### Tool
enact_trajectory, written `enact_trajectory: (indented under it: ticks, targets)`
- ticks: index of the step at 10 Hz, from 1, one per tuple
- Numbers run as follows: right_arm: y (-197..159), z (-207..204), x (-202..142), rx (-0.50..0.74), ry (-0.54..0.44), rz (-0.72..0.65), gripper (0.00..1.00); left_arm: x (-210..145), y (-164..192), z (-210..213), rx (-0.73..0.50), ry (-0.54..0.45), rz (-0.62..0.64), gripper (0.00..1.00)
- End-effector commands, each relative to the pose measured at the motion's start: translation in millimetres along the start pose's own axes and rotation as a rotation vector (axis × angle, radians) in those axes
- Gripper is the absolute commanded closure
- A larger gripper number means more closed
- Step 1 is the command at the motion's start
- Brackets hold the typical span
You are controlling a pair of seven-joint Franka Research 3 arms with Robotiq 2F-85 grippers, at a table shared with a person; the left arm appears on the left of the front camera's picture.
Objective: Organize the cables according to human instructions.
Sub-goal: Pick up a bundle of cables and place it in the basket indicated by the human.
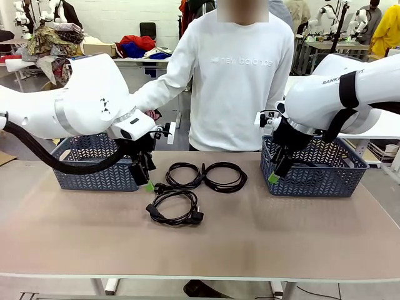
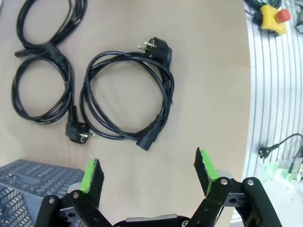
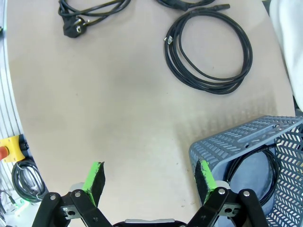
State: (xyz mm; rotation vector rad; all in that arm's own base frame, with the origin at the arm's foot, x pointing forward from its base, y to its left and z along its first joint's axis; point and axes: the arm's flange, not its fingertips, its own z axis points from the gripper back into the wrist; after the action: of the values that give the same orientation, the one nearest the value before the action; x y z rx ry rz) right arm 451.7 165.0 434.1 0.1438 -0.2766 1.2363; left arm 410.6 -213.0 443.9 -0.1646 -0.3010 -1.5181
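My left claw (image 2: 149,170) hangs with its two green fingers wide apart and nothing between them. It is well above the table (image 1: 281,231), beside the near right corner of the left basket (image 1: 94,165). My right claw (image 3: 149,177) is spread apart too and holds nothing. It hangs at the near left corner of the right basket (image 1: 315,172).

Three cables lie in the middle of the table, between the two baskets. The near cable (image 2: 87,104) is a round coil with a plug at each end. It lies just in front of my left claw. Behind it, two more coils lie side by side and touch. They are the far left cable (image 2: 75,130) and the far right cable (image 3: 244,52). A fourth cable (image 3: 242,157) lies inside the right basket.

A person (image 1: 240,81) in a white top stands at the far side of the table.
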Motion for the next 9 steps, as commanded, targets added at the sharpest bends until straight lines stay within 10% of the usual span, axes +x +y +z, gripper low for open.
enact_trajectory:
  ticks: [1,9]
  targets:
    - [-0.9,1.0,1.5,-0.006,0.003,0.004,0.0,-0.8,1.0,-0.2,0.004,0.006,0.006,0.0]
    - [-0.9,1.0,1.5,-0.006,0.003,0.004,0.0,8.4,-1.2,-18.9,-0.044,0.048,-0.083,0.0]
